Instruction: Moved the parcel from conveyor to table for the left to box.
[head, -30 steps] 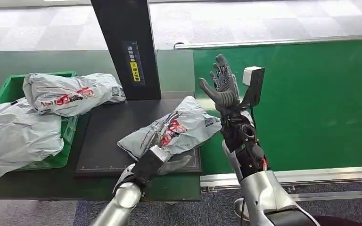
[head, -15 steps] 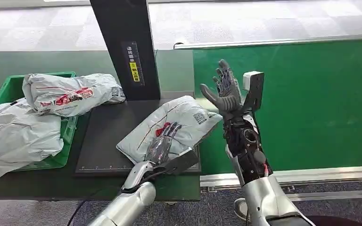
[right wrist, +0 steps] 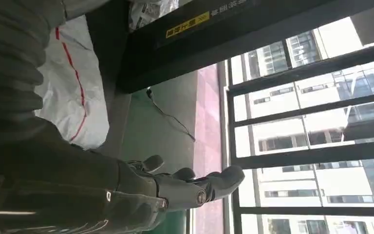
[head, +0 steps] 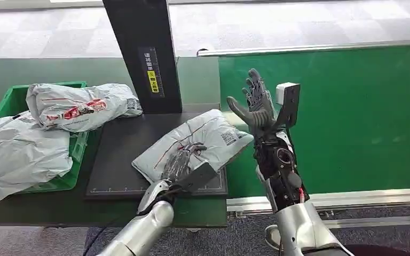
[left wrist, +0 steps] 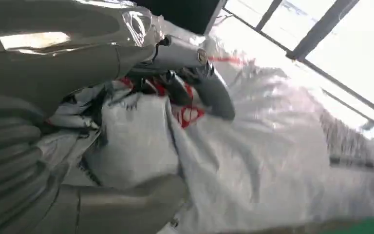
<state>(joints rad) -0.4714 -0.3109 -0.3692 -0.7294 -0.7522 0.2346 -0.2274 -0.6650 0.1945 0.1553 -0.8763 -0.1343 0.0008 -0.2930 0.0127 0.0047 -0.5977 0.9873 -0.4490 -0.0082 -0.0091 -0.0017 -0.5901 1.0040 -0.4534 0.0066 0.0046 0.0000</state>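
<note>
Fingers of the left hand (head: 180, 161) are curled on top of the grey parcel (head: 205, 140), gripping its wrap; the wrist view shows fingertips (left wrist: 214, 92) against the crinkled wrap beside its red print. The parcel rests on the black mat (head: 118, 154) of the table (head: 42, 72), at the foot of the black post (head: 144, 53). The right hand (head: 255, 101) is raised, fingers apart, holding nothing, over the green conveyor (head: 352, 117). Two more parcels (head: 77, 106) fill the green box (head: 10, 98).

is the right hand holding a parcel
No, the right hand is raised with fingers spread and holds nothing, beside the parcel that the left hand grips.
</note>
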